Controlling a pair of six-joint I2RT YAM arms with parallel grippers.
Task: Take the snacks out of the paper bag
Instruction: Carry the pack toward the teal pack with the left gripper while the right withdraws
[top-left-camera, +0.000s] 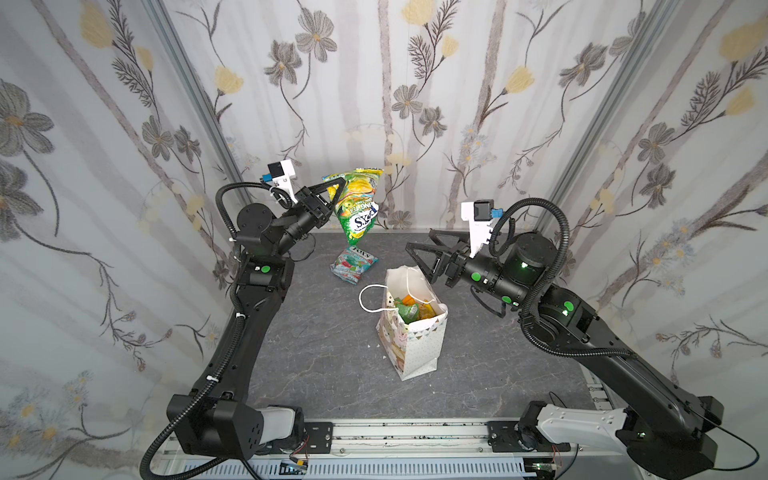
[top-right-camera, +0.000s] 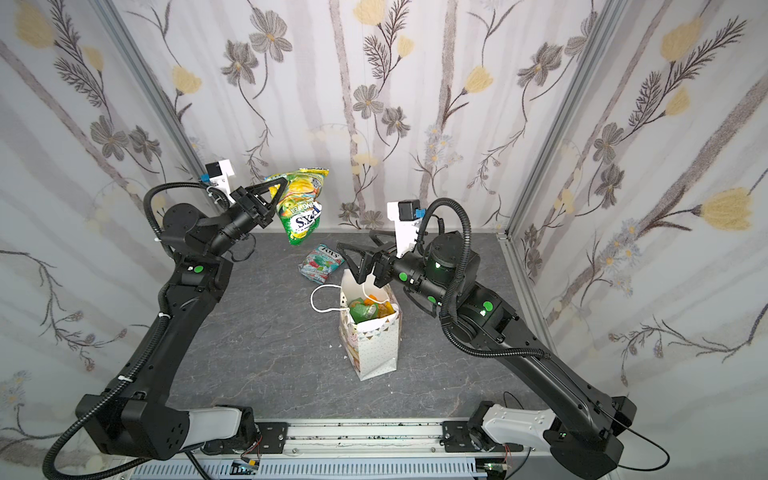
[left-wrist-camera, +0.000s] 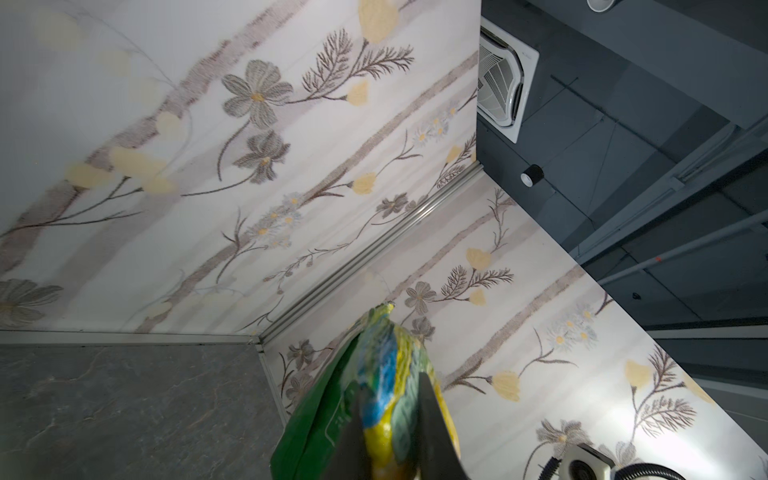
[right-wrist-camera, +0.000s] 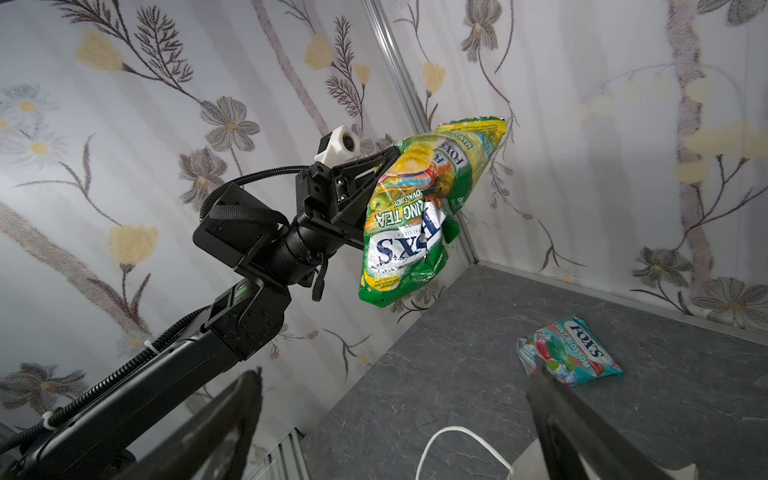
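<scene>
My left gripper (top-left-camera: 332, 185) is shut on a yellow-green FOX'S packet (top-left-camera: 357, 208), one of the snacks, and holds it in the air at the back left; both top views show this (top-right-camera: 301, 208). In the left wrist view the packet (left-wrist-camera: 324, 415) fills the closed jaws. A teal FOX'S packet (top-left-camera: 354, 264) lies flat on the table behind the paper bag (top-left-camera: 419, 345). The bag stands upright and open, with green and orange packets (top-left-camera: 409, 307) inside. My right gripper (top-left-camera: 420, 240) is open and empty, above the bag's far rim. In the right wrist view the gripper (right-wrist-camera: 395, 372) has nothing between its fingers.
The bag's white cord handle (top-left-camera: 365, 297) loops out to its left. Floral-papered walls (top-left-camera: 124, 208) close in the grey stone-pattern table (top-left-camera: 324, 340) on three sides. An aluminium rail (top-left-camera: 395, 436) with both arm bases runs along the front edge.
</scene>
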